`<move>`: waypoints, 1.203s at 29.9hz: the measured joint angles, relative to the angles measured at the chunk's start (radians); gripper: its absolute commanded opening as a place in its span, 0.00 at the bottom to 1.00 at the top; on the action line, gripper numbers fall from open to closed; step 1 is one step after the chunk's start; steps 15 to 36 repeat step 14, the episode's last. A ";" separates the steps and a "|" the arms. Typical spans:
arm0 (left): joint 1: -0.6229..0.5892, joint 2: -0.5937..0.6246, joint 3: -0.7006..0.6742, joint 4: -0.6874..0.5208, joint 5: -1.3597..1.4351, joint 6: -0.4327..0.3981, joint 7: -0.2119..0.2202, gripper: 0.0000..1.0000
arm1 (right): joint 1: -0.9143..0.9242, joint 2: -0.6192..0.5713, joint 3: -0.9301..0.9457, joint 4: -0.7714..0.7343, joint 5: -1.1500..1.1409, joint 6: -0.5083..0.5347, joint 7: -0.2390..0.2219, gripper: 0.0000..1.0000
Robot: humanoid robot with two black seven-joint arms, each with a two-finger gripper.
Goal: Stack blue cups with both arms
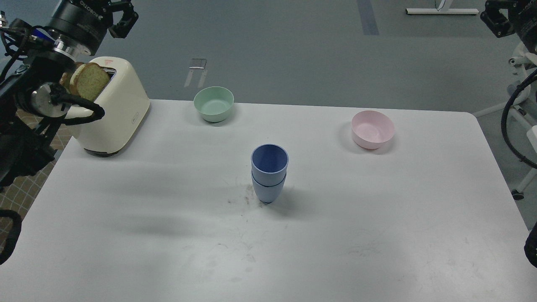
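Observation:
The two blue cups [269, 173] stand upright near the middle of the white table [377, 218], one nested inside the other. No gripper touches them. My left gripper [122, 17] is raised at the top left, above the toaster and far from the cups; it is dark and partly cut off, so its fingers cannot be told apart. My right arm's far end [500, 17] sits at the top right corner, off the table and well away from the cups; its fingers cannot be made out.
A cream toaster [113, 113] with toast slices [87, 80] stands at the back left, under my left arm. A mint-green bowl [213, 104] is at the back middle. A pink bowl [372, 129] is at the back right.

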 measured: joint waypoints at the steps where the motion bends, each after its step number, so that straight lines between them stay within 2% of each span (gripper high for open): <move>1: 0.000 0.000 -0.002 0.001 -0.002 0.001 0.002 0.98 | -0.001 0.000 0.002 -0.026 0.022 0.000 0.001 1.00; 7: 0.002 -0.013 -0.007 0.003 -0.012 0.006 0.009 0.98 | -0.004 0.007 0.016 -0.162 0.253 0.000 0.017 1.00; 11: 0.000 -0.042 -0.007 0.009 -0.012 0.015 0.008 0.98 | -0.028 0.019 0.017 -0.173 0.363 0.000 0.023 1.00; 14: -0.003 -0.057 -0.006 0.009 -0.010 0.026 0.005 0.98 | -0.051 0.038 0.016 -0.135 0.375 0.000 0.023 1.00; 36: -0.003 -0.057 -0.006 0.009 -0.010 0.026 0.005 0.98 | -0.051 0.038 0.016 -0.135 0.375 0.000 0.023 1.00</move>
